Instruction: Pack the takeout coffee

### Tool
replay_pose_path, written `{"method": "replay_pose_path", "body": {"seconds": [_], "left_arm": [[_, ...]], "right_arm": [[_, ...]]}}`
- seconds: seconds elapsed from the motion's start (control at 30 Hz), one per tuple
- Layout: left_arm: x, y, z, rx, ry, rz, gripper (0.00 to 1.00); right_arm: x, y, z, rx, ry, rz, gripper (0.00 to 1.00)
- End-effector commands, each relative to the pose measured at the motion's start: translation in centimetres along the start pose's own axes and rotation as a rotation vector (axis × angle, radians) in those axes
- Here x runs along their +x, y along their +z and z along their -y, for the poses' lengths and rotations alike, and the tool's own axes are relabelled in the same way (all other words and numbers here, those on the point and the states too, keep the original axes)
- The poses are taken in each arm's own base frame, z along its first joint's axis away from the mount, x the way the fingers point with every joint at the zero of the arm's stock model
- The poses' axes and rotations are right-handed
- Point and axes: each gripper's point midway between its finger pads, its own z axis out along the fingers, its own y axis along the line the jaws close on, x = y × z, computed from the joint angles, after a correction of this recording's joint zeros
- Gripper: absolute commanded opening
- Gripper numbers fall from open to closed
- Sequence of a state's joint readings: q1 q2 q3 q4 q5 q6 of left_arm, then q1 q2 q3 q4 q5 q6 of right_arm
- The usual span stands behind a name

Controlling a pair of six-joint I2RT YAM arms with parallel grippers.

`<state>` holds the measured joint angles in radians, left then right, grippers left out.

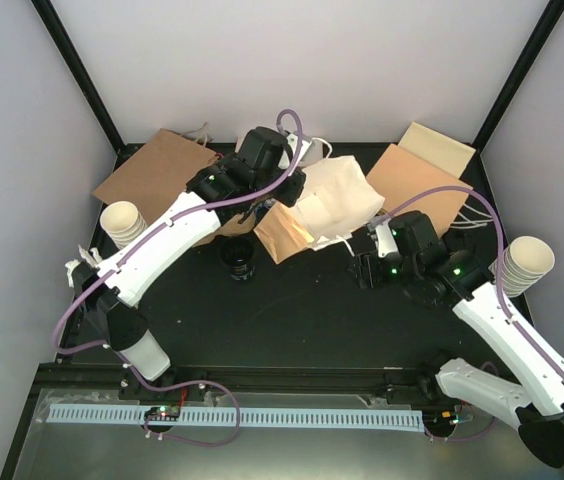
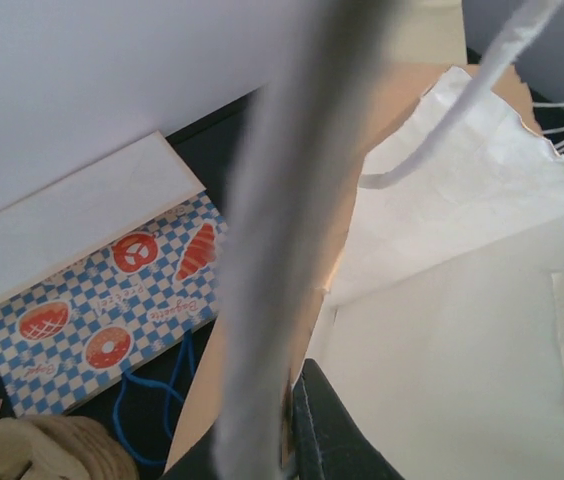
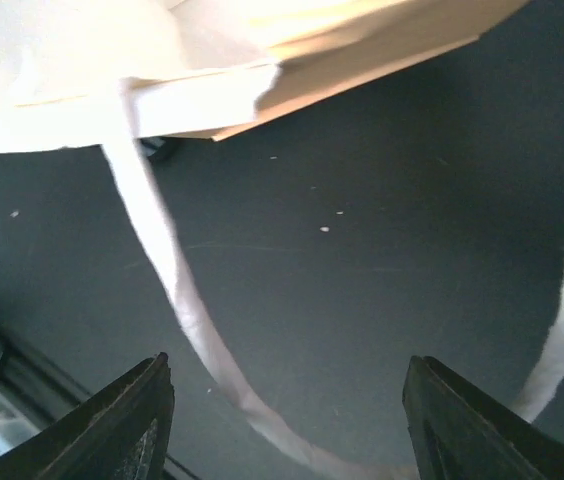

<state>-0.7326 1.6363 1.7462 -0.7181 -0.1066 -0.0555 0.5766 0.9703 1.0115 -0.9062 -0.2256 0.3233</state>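
One takeout coffee, a short cup with a black lid, stands on the black table just left of the paper bag. The bag lies tilted, brown outside and white inside. My left gripper is shut on the bag's brown rim, one dark finger showing inside the bag. My right gripper hangs open at the bag's right, above the table. The bag's white handle loop lies loose, one strand between its fingers and the other outside the right finger.
Stacks of cream paper cups stand at the left and right. Flat brown bags lie at the back left and back right. A blue-checked bakery bag and a blue cord lie behind the bag.
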Motion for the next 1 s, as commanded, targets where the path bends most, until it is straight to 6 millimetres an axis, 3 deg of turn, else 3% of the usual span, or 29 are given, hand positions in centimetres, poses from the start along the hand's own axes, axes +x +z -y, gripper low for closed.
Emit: {"method": "replay_pose_path", "body": {"seconds": [0.0,0.27,0.57,0.8,0.97], "left_arm": [[-2.4,-0.1,0.7,0.089,-0.074,0.093,0.05],[-0.7,1.8,1.7,0.148,-0.084,0.05,0.05],[1.0,3.3,1.9,0.165,-0.109,0.002,0.12],[0.7,2.9,1.4,0.174,-0.126,0.003,0.4],[-0.1,0.2,0.3,0.123,-0.11,0.037,0.62]], "right_arm": [[-1.1,-0.2,1.8,0.1,0.065,0.095,0.66],[-4.5,-4.0,-1.4,-0.012,-0.051,0.234,0.88],[-8.6,-6.8,-1.7,0.049,-0.041,0.328,0.95],[-10.6,-7.8,-1.8,0.081,-0.044,0.366,0.96],[-11.9,-9.1,-1.8,0.119,-0.082,0.393,0.96]]}}
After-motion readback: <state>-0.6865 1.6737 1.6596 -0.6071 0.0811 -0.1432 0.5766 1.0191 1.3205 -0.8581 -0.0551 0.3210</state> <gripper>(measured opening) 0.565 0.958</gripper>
